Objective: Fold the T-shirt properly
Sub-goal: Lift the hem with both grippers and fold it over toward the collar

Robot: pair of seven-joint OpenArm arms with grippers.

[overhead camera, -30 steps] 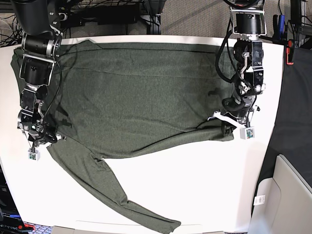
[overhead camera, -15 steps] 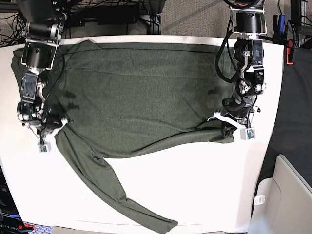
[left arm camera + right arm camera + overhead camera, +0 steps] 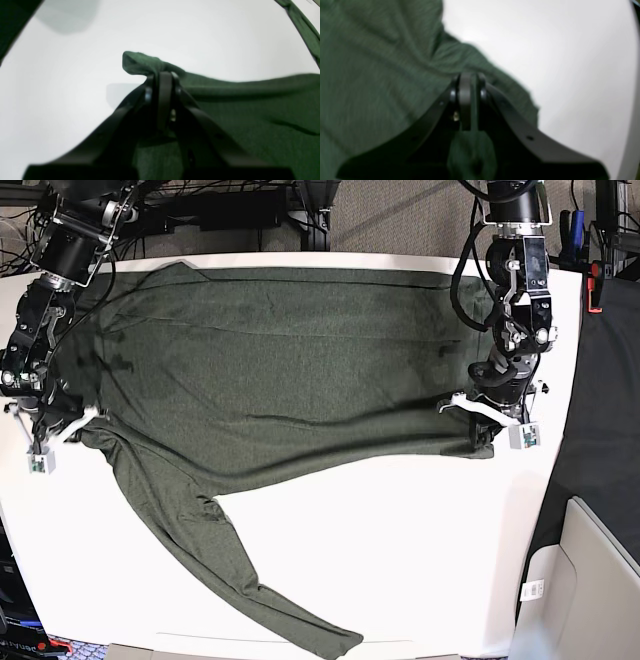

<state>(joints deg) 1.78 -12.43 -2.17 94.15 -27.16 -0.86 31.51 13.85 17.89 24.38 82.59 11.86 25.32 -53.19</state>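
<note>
Olive-green long-sleeved T-shirt of thin heathered knit (image 3: 290,370) lies spread flat on the white table (image 3: 420,550), and it covers most of the far half of that table. One long sleeve (image 3: 230,570) runs from the shirt body toward the near edge of the table, slanting, and its cuff ends close to that edge.

My left gripper (image 3: 161,75) has its two black jaws pressed together on a corner of the shirt. In the left wrist view a small bunch of green fabric (image 3: 140,62) stands out beyond the tips, lifted a little off the table, and the rest of the cloth falls away to one side. In the base view this gripper (image 3: 497,420) is at the near corner of the shirt body, at the side of the table next to the dark cloth-covered area (image 3: 600,430).

My right gripper (image 3: 468,77) is also closed on the shirt. In the right wrist view the fabric (image 3: 382,62) goes in between the jaws, and some green cloth shows behind the tips, though this picture is blurred. In the base view this gripper (image 3: 60,425) holds the shirt at the opposite side of the table, where the long sleeve meets the body.

The cloth between my two grippers looks mostly smooth, with some shallow wrinkles along the near hem.
</note>
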